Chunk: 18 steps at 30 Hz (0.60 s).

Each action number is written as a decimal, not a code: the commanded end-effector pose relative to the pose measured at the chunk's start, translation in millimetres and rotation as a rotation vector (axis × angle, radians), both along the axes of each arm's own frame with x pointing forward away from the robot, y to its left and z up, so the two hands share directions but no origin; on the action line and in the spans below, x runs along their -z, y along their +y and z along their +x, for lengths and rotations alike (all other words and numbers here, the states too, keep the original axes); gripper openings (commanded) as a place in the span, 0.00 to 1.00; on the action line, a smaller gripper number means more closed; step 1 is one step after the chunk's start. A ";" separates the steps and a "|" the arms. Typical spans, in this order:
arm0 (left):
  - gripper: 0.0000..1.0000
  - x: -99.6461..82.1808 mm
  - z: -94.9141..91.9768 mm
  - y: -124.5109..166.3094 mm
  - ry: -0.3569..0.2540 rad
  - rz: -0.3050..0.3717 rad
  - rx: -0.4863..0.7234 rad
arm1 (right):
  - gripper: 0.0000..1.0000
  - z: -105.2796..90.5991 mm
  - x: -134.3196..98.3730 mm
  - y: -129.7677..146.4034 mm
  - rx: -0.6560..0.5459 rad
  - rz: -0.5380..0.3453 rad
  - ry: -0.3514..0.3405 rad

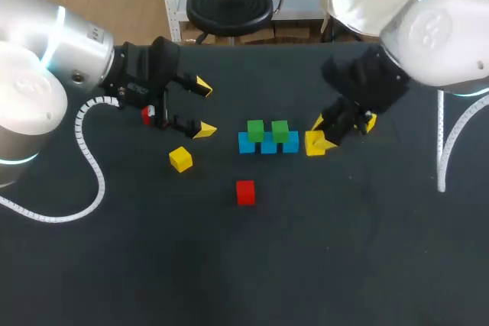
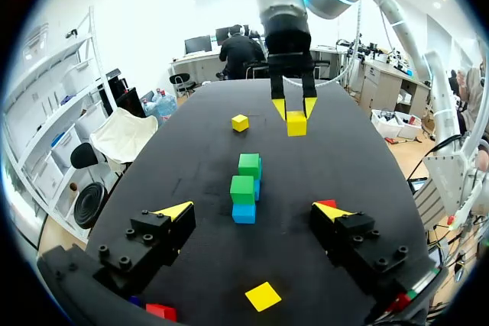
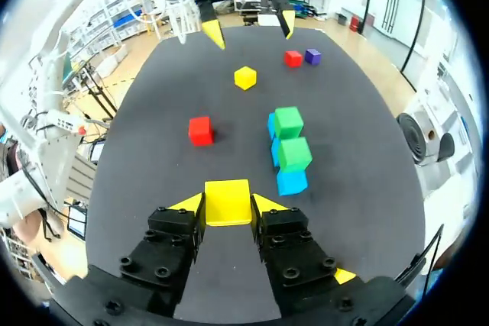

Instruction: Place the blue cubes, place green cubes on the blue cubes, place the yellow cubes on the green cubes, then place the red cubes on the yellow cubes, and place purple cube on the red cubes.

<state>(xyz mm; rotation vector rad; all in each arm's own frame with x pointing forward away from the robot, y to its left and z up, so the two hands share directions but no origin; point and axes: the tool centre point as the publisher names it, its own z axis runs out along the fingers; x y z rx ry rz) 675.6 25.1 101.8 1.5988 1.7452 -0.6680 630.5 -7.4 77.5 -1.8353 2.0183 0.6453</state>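
Observation:
Three blue cubes (image 1: pixel 268 145) form a row mid-table, with two green cubes (image 1: pixel 267 130) on top; in the right wrist view the green cubes (image 3: pixel 290 137) lie ahead of the gripper and slightly to its side. My right gripper (image 1: pixel 319 137) is shut on a yellow cube (image 3: pixel 227 202), just right of the blue row. My left gripper (image 1: pixel 203 108) stands open and empty at the left. A second yellow cube (image 1: pixel 181 159) and a red cube (image 1: pixel 245 192) lie loose in front. Another red cube (image 3: pixel 293 57) and the purple cube (image 3: pixel 312 56) sit by the left gripper.
A third yellow cube (image 2: pixel 240 122) lies beyond the right gripper, half hidden by the arm in the head view. A white ribbed cable (image 1: pixel 90 159) from the left arm lies on the table's left part.

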 end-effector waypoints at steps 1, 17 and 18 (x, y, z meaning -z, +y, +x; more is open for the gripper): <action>1.00 1.0 -1.0 1.3 -0.005 -0.007 0.001 | 0.00 4.3 -9.6 18.0 0.035 -0.058 -0.003; 1.00 1.0 -1.0 1.3 -0.005 -0.007 0.001 | 0.00 23.7 -24.3 50.7 0.052 -0.070 -0.015; 1.00 1.0 -1.0 1.3 -0.005 -0.007 0.001 | 0.00 23.7 -24.3 50.7 0.052 -0.070 -0.015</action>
